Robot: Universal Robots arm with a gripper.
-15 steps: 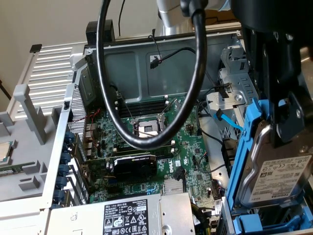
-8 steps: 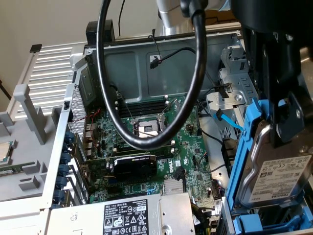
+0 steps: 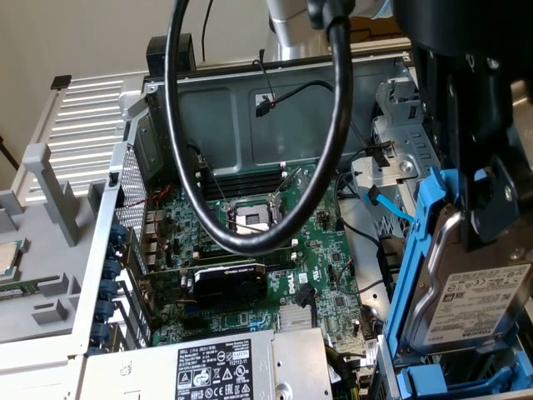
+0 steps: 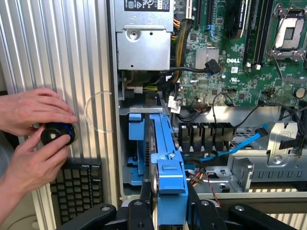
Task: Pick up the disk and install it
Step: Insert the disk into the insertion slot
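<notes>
Over the open computer case (image 3: 233,108), at the exterior view's right, the gripper (image 4: 168,199) pinches the blue-railed disk (image 3: 479,300).

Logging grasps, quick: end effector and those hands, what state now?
End effector: closed on the disk, at its blue rail.
Person's hands: holding a black knob.

Even indoor light; soft shadows

The gripper (image 3: 487,221) holds the disk (image 3: 479,308) tilted at the exterior view's right, inside the open case (image 3: 233,117). A black cable (image 3: 172,100) loops above the motherboard (image 3: 325,267).
</notes>
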